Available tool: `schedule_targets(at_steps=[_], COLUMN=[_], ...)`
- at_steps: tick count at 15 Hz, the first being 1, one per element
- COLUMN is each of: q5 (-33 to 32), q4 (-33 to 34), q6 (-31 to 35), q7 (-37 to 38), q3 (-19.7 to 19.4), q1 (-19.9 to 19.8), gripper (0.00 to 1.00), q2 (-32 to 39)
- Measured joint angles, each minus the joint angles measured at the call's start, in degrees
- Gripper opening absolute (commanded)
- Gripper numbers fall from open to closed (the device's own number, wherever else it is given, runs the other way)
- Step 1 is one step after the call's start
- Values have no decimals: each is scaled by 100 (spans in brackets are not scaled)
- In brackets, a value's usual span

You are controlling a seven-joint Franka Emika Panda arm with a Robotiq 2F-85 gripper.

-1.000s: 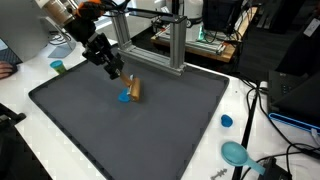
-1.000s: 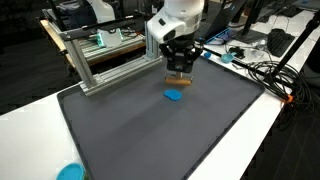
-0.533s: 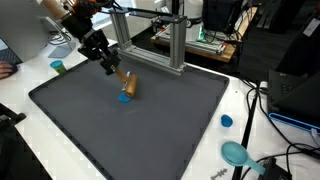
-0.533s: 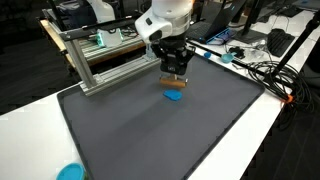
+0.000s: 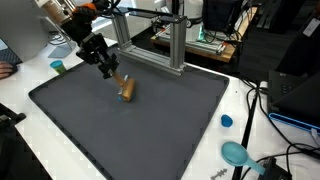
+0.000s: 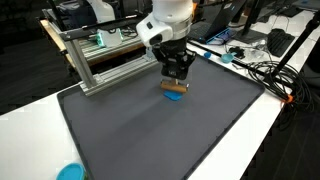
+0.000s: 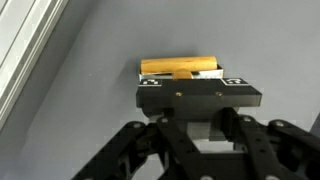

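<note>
Pincer: the pincer (image 5: 115,76) is clamped fully on the wooden roller (image 7: 178,66), gripping its handle.
Roller: held low over the grey mat (image 5: 130,130) on the bench (image 6: 30,120), near the metal frame (image 6: 100,60).
Change: a second ago the blue disc (image 6: 174,97) lay bare beside the roller. Now the roller is above it and only part of the disc shows.
Meaning: the roller seems to have been carried onto the disc and not yet released. Whether they touch, I cannot tell.

roller (image 7: 180,67): wood, smooth, slight sheen | gripper (image 7: 193,84): blk, matt, plastic/metal | mat (image 5: 130,130): dk grey, matt, fine texture | frame (image 5: 176,45) at mat's back edge: bare alu, satin | tabletop (image 6: 25,125): white, smooth
</note>
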Motion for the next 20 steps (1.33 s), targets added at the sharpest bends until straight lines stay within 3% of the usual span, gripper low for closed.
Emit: schedule_targets(at_steps=[9,14,20], q5=[-1104,-1541,-1637], q4=[-1434,-1947,-2392], q6=[1514,1836,2235], q7=[1007,1398,1357], q3=[-81,-82,-1], q1=[872,997,999], gripper=[22,22,22], q2=[-824,-1163,-1436])
